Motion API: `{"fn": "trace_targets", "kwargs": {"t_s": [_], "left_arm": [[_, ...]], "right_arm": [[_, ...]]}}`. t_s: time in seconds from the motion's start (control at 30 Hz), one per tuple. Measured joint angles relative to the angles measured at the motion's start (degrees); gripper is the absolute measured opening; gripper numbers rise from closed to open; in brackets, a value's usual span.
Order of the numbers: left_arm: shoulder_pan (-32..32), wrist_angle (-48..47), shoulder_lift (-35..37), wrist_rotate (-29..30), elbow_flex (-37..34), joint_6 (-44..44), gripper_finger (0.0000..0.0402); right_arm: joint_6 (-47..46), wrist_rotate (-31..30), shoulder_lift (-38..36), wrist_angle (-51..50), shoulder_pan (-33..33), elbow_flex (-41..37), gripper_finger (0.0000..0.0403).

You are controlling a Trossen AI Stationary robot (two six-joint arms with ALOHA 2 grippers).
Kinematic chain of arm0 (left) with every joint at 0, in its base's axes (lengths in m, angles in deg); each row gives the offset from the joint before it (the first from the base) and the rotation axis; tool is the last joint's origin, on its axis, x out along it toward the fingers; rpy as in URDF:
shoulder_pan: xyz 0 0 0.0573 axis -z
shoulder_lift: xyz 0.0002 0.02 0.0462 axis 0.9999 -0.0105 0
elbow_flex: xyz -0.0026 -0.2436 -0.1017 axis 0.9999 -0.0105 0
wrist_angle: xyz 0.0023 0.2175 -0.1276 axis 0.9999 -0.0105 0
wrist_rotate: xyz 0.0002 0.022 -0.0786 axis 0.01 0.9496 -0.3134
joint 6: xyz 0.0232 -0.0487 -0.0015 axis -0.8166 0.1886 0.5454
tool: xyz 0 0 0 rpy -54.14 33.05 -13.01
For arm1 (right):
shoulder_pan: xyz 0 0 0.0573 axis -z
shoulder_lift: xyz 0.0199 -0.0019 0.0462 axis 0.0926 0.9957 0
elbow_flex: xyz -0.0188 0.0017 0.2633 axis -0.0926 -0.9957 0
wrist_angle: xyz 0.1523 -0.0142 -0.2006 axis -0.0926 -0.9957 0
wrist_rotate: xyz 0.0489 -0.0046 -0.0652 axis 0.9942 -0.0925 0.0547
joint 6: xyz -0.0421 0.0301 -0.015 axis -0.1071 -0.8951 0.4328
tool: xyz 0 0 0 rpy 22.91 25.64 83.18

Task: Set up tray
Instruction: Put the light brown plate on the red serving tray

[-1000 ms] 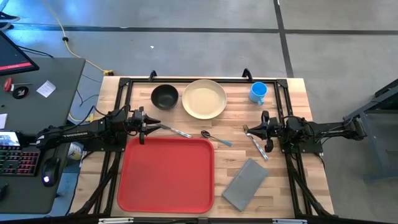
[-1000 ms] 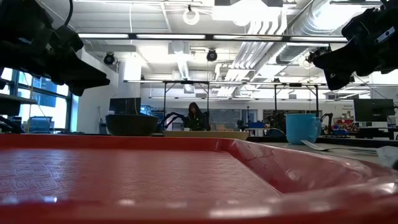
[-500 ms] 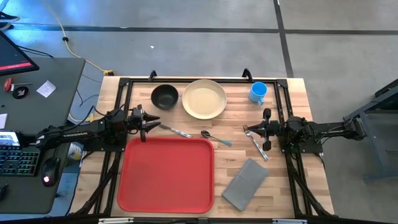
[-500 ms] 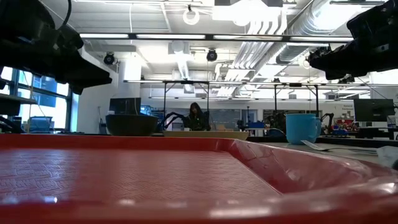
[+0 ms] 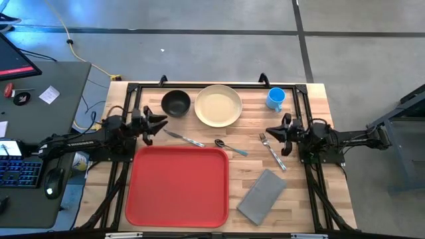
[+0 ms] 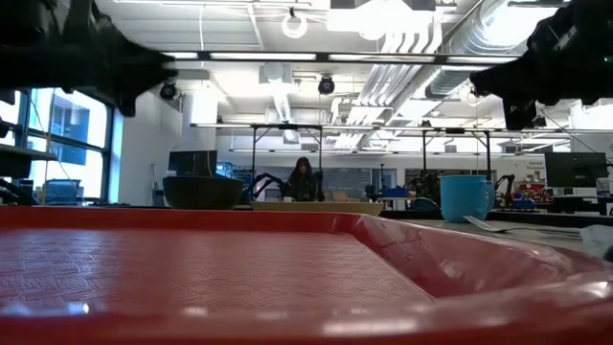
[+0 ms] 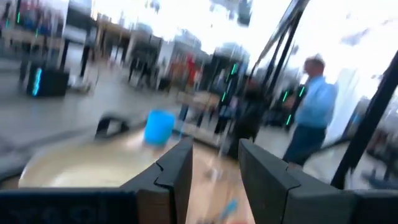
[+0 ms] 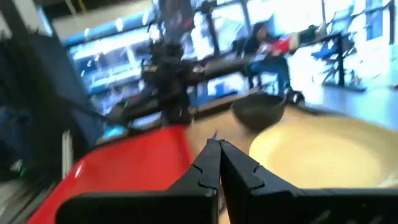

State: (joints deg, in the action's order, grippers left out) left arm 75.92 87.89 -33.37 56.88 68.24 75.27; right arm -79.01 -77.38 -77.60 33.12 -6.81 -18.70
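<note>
Left jaw up near the tray's far left corner, right jaw up near the fork (tray bare).

High view: overhead, straight down on whole desk. Low view: desk-top level, right behind tray rim, facing room. Wrist views: level across desk, facing each other. All share cream plate.

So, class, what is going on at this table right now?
Nothing is being handled. The large red plastic tray lies empty on the wooden table. The black bowl, cream plate, blue mug, cutlery and grey napkin lie around it. The left gripper hangs open and the right gripper shut, both empty.
</note>
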Motion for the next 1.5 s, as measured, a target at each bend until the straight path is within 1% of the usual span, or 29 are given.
{"fn": "trace_targets", "kwargs": {"t_s": [0.1, 0.2, 0.27, 0.33, 0.47, 0.57, 0.7, 0.8, 0.87, 0.93, 1.03, 1.13, 1.27, 1.33, 1.43, 1.5], "left_arm": [[0.00, 6.18, 0.04, -1.62, 0.02, 1.29, 0.0166], [0.00, 6.23, 0.02, -3.13, 0.02, 1.89, 0.0166], [0.00, 5.58, -0.04, -3.10, 0.02, 2.34, 0.0166], [0.00, 5.77, -0.07, -3.07, 0.02, 1.93, 0.0166], [0.00, 5.95, -0.09, -2.64, 0.78, -0.36, 0.0166], [0.00, 4.79, -1.47, -2.56, 2.83, -1.28, 0.0166], [0.00, 2.58, -4.01, -2.84, 5.75, -5.01, 0.0166], [0.00, 1.19, -6.57, -2.39, 7.24, -7.67, 0.0166], [0.00, 0.80, -7.93, -1.87, 7.61, -8.26, 0.0166], [-0.02, 0.87, -9.34, -2.82, 8.26, -8.26, 0.0166], [-0.02, -0.33, -9.84, -5.43, 9.20, -8.24, 0.0166], [0.00, -2.20, -9.79, -7.82, 10.11, -8.22, 0.0166], [-0.01, -5.33, -9.51, -8.50, 11.26, -8.22, 0.0166], [-0.02, -7.19, -9.49, -8.50, 11.94, -8.22, 0.0166], [-0.01, -8.46, -9.51, -9.03, 12.42, -8.22, 0.0166], [-0.01, -8.09, -9.51, -10.04, 12.50, -8.23, 0.0166]], "right_arm": [[2.33, -1.51, 1.18, -0.39, 0.00, 2.01, 0.0000], [5.54, -6.49, 4.62, -0.56, 0.00, 4.71, 0.0000], [6.64, -8.28, 8.61, -0.93, 0.02, 6.77, 0.0000], [7.26, -8.82, 13.51, -1.01, 0.02, 9.28, 0.0001], [11.56, -11.46, 23.78, -0.78, 0.01, 14.62, 0.0002], [14.34, -12.39, 31.67, -0.88, 0.02, 19.13, 0.0019], [14.23, -11.71, 41.91, -0.99, 0.32, 25.86, 0.0074], [12.60, -9.64, 49.58, -3.90, 1.61, 30.80, 0.0119], [11.20, -8.45, 54.71, -6.83, 2.70, 34.25, 0.0140], [9.71, -6.80, 59.59, -9.77, 3.71, 37.68, 0.0153], [8.94, -5.49, 66.99, -12.49, 4.69, 42.75, 0.0161], [9.73, -5.40, 73.49, -13.71, 5.02, 48.33, 0.0162], [12.82, -5.38, 81.15, -17.27, 5.59, 56.41, 0.0158], [13.44, -4.30, 84.61, -20.23, 6.58, 60.12, 0.0157], [16.17, -2.12, 89.32, -23.09, 8.16, 64.11, 0.0158], [17.76, -1.34, 91.87, -23.80, 8.99, 65.41, 0.0160]]}}
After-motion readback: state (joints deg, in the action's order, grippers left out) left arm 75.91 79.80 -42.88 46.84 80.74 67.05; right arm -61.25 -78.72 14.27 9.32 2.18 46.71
